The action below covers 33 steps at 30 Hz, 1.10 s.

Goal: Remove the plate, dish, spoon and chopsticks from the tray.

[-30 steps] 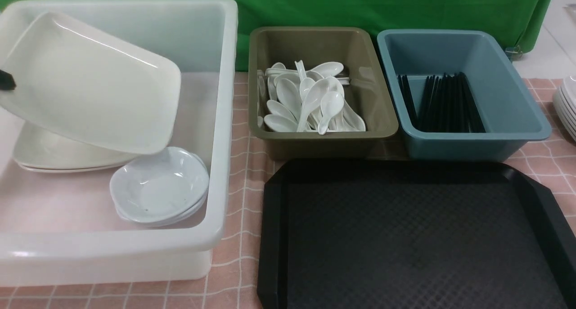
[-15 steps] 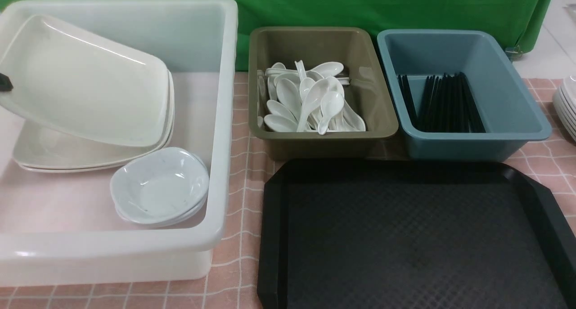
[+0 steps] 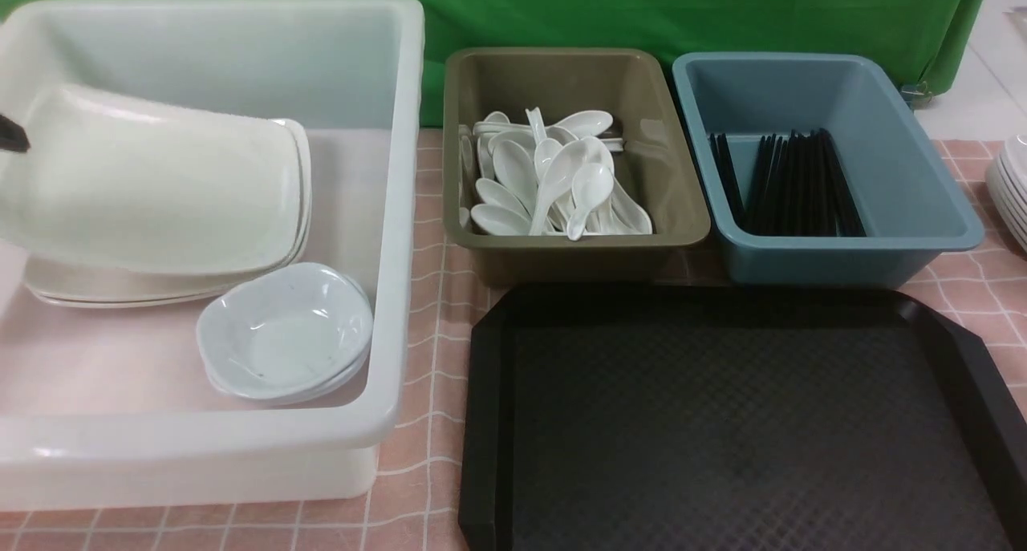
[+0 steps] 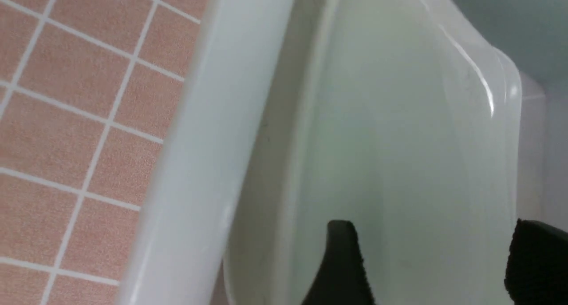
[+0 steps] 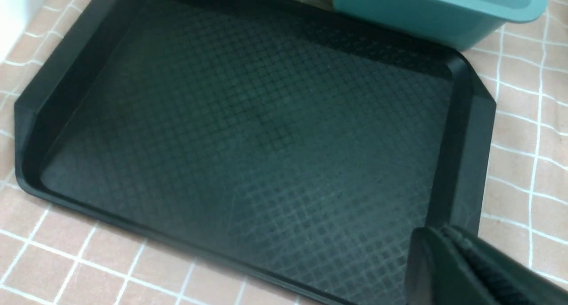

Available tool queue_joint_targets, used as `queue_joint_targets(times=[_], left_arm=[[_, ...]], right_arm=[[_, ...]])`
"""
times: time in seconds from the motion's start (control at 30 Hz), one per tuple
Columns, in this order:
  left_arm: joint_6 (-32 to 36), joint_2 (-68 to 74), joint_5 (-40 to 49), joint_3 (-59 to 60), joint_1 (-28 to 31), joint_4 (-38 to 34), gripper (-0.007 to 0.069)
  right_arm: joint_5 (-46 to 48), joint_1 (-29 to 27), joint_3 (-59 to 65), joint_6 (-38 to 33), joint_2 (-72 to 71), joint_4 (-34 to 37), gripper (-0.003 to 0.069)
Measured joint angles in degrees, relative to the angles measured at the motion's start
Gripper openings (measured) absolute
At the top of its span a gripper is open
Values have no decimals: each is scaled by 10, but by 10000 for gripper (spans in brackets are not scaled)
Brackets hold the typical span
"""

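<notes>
My left tool (image 4: 432, 223) is spread wide, its two dark fingers apart over the topmost big plate (image 3: 152, 182), pinching nothing that I can see. The plate sits in the white tub (image 3: 405, 214), partly over the plates beneath (image 3: 80, 284) and tilted, one end higher than the other. My right tool (image 5: 436, 234) is pressed together near the tray (image 3: 722, 423), with nothing visible between its tips.

No crockery or cutlery shows on the visible part of the tray. A small dish (image 3: 281, 330) tops a little stack beside the plates in the tub; spoons (image 3: 558, 174) lie heaped in the olive bin (image 3: 578, 244), and chopsticks (image 3: 806, 186) stand slanted in the blue one (image 3: 854, 250). I can't tell which spoon or chopsticks are the task's own, but I judge the clearing all but finished, this plate's release being the last step.

The plate looks stiff, glazed and slick, and I expect it to be the heaviest piece, apt to swing if pinched at one corner. If it needs straightening, I'd take the raised rim near the middle of a side, one finger above and one below, and lower it gently — a dropped edge could chip, or slide into the dish. Otherwise I'd lift my left tool straight away, fingers wide, so neither catches the rim.
</notes>
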Motion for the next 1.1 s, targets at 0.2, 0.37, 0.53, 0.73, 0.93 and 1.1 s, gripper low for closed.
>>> queue_joint_targets(times=[0.2, 0.37, 0.53, 0.73, 0.93, 1.1], left_arm=[[-53, -6, 72, -84, -1, 36, 421], [-62, -11, 131, -114, -22, 5, 143], [-60, -29, 150, -130, -85, -45, 5], [-58, -57, 177, -140, -191, -31, -11], [-58, -88, 181, -140, -272, 10, -13], [-58, -109, 181, -140, -320, 13, -13]], right_arm=[[9, 0, -31, 0, 0, 0, 70], [83, 0, -90, -3, 3, 0, 70], [85, 0, -140, -37, -19, 14, 62], [82, 0, -136, -19, -122, 17, 30], [-116, 0, 24, -14, -234, 24, 30], [-334, 0, 173, -39, -247, 27, 30]])
